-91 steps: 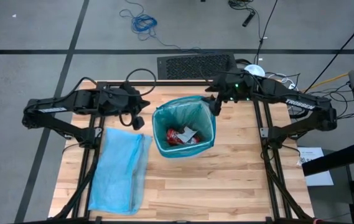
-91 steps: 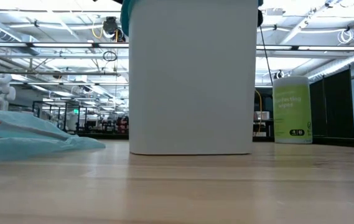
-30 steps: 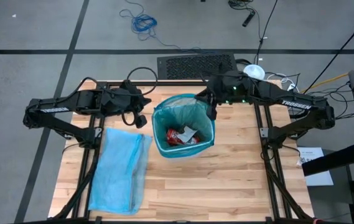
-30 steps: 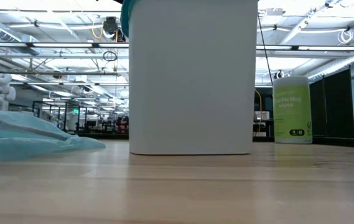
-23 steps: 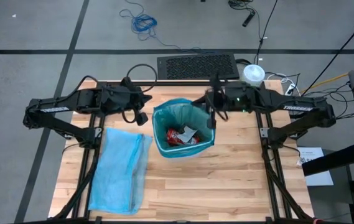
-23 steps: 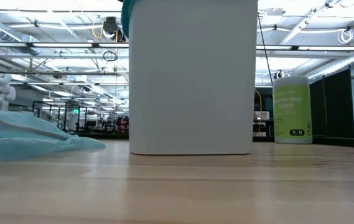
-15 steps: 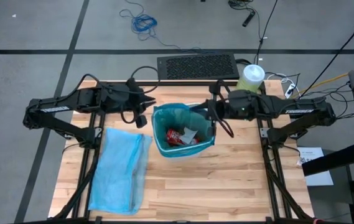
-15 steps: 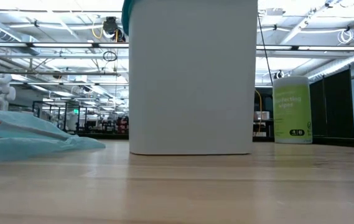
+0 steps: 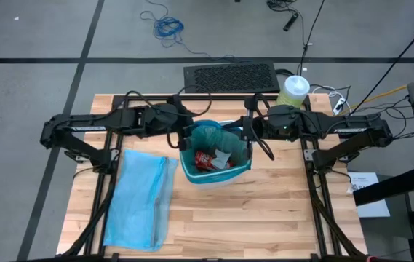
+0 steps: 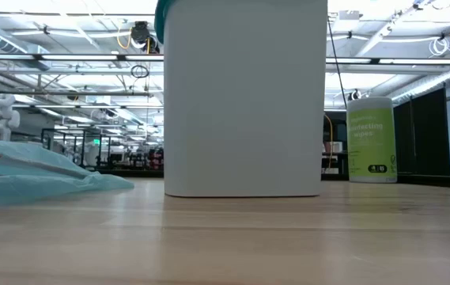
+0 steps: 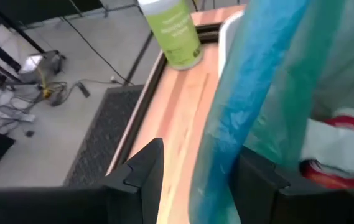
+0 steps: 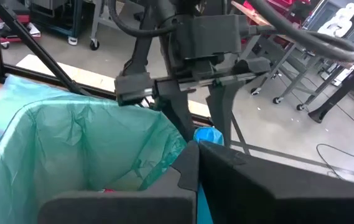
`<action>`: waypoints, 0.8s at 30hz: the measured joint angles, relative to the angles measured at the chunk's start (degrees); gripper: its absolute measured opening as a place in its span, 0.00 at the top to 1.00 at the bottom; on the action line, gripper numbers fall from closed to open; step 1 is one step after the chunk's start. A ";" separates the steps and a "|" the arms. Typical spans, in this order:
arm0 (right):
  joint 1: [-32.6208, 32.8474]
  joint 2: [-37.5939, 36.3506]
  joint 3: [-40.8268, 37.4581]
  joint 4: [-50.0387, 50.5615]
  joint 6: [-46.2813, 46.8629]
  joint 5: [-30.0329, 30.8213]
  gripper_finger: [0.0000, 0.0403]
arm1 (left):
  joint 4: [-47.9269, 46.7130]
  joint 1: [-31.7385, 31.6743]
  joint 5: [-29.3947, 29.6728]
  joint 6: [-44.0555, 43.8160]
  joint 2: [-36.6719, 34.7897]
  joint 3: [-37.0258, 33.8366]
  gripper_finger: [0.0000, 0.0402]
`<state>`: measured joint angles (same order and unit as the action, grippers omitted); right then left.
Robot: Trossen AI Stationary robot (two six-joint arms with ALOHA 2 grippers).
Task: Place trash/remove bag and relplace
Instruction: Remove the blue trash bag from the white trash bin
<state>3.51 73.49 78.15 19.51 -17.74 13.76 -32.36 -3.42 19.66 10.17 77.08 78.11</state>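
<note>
Inspector: State each gripper's hold.

Assessor: The left gripper [image 11: 195, 174] stands with fingers spread astride the teal-green bin liner [image 9: 225, 138], the liner's rolled edge running between them, apparently set to take that edge. The right gripper [image 12: 194, 163] is pressed together at the same rim; whether it pinches plastic I cannot tell.

Inspector: The trash?

Assessor: Inside the liner, below both grippers: a red-and-white object [image 9: 205, 158] and a silvery wrapper [image 9: 221, 155].

Inspector: Surface and room?

Assessor: Wooden table [image 9: 265, 211]. The pale sky-blue replacement bag [image 9: 140, 196] lies flat, outboard of the left gripper. A green wipes canister [image 9: 295, 90] stands behind the right gripper. Grey floor with cables.
</note>
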 joint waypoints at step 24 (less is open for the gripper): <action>0.69 -0.33 -0.02 2.96 1.66 15.22 0.99 | -10.92 3.61 3.39 0.64 -2.61 15.67 1.00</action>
<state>4.20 73.17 78.13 22.47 -16.08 28.98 -43.28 0.18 23.05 10.80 74.48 93.78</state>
